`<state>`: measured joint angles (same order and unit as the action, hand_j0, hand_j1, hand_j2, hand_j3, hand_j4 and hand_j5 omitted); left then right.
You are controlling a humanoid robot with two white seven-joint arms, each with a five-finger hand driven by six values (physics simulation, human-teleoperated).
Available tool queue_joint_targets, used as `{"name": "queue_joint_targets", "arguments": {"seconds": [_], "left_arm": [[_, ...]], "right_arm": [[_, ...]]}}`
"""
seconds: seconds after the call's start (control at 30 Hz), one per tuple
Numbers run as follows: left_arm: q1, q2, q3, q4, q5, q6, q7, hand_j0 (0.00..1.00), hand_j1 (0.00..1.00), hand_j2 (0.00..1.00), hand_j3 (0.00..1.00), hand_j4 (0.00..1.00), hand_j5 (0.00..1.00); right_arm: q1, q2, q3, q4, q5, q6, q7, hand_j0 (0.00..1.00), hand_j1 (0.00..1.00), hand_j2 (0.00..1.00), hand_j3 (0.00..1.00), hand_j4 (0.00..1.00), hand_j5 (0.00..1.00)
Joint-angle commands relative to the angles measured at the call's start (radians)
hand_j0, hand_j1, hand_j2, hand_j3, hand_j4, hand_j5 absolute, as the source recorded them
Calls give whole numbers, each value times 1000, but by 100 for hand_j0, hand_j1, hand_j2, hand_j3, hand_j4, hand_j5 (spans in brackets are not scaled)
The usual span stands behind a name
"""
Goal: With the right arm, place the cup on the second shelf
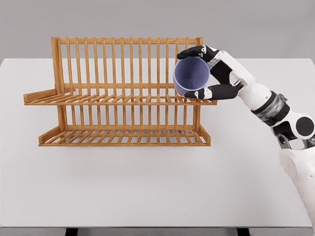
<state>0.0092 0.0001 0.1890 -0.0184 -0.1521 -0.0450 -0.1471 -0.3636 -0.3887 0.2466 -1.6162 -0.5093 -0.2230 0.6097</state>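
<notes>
White worktop [147,187], grey wall behind.
Right robot hand [209,71] grips the purple cup [191,76] over the wooden rack's [118,93] upper-shelf right end.

Lavender cup [191,76], orange-brown wooden rack [120,96]

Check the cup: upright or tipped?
Tipped. The cup shows its open mouth and inside to the head camera, held by the right hand at the rack's upper shelf.
</notes>
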Motion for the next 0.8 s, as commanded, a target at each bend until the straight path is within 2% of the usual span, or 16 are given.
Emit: {"name": "queue_joint_targets", "arguments": {"seconds": [0.0, 0.03, 0.17, 0.57, 0.63, 0.73, 0.77], "left_arm": [[0, 0, 0, 0, 0, 1, 0, 100, 100, 100, 100, 100, 100], [0, 0, 0, 0, 0, 1, 0, 100, 100, 100, 100, 100, 100], [0, 0, 0, 0, 0, 1, 0, 100, 100, 100, 100, 100, 100], [0, 0, 1, 0, 0, 1, 0, 100, 100, 100, 100, 100, 100], [0, 0, 0, 0, 0, 1, 0, 100, 100, 100, 100, 100, 100], [-2, 0, 0, 0, 0, -1, 0, 100, 100, 100, 100, 100, 100], [-2, 0, 1, 0, 0, 1, 0, 100, 100, 100, 100, 100, 100]], "right_arm": [[0, -1, 0, -11, 0, 1, 1, 73, 73, 73, 73, 73, 73], [0, -1, 0, -13, 0, 1, 1, 73, 73, 73, 73, 73, 73], [2, -1, 0, -14, 2, 1, 1, 96, 96, 96, 96, 96, 96], [20, -4, -3, -47, -6, 1, 1, 99, 99, 99, 99, 99, 99], [18, -42, -3, -76, -15, 2, 1, 99, 99, 99, 99, 99, 99], [29, -47, -10, -102, -38, 4, 1, 99, 99, 99, 99, 99, 99], [29, -70, -10, -119, -52, 8, 1, 99, 99, 99, 99, 99, 99]]}}
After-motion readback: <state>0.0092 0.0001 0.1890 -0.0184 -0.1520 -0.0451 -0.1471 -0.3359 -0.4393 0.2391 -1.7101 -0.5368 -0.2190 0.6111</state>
